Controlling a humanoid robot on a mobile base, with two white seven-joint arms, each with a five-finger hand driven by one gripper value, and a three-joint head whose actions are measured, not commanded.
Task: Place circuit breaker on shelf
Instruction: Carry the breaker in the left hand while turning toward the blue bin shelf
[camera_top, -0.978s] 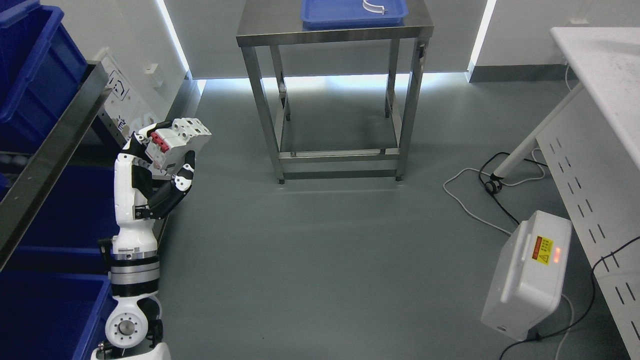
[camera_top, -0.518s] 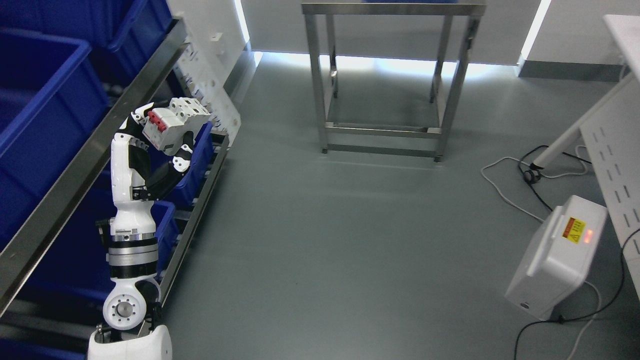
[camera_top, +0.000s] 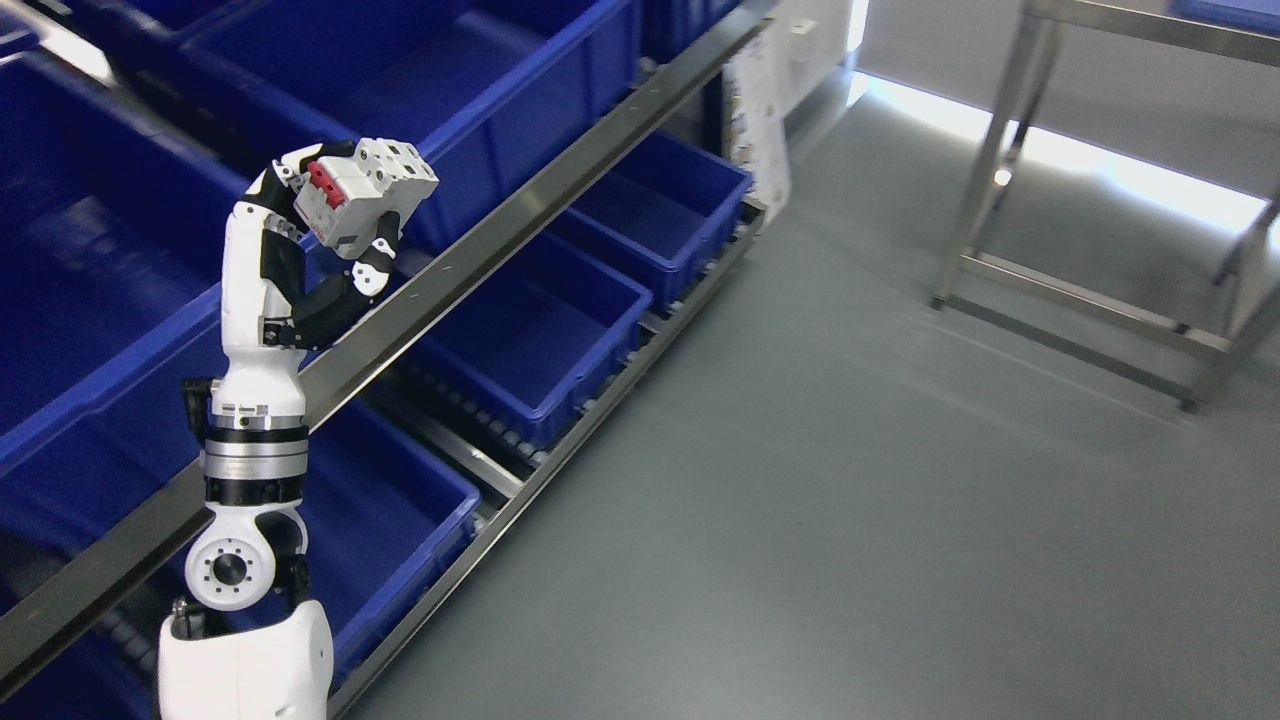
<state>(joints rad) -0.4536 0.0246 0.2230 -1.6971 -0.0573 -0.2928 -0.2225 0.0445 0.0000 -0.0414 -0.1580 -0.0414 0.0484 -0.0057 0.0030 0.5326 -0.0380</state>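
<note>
So, head view, the only one I've got: my left hand (camera_top: 335, 225) is up in front of the shelf (camera_top: 520, 215), fingers (camera_top: 375, 275) curled tight around the circuit breaker (camera_top: 365, 195). It's white with red switches, tilted, gripped from below and behind. Relative to the shelf's metal rail, the breaker sits just above it, over the near edge of a blue bin (camera_top: 420, 70) on the upper level. More blue bins sit below the rail.

My worry: the hold looks like fingertips only, so a bump against the rail or the bin's rim could twist the breaker loose, and it'd fall to the floor (camera_top: 850, 480). Letting go too early, short of the bin, ends the same way.
</note>
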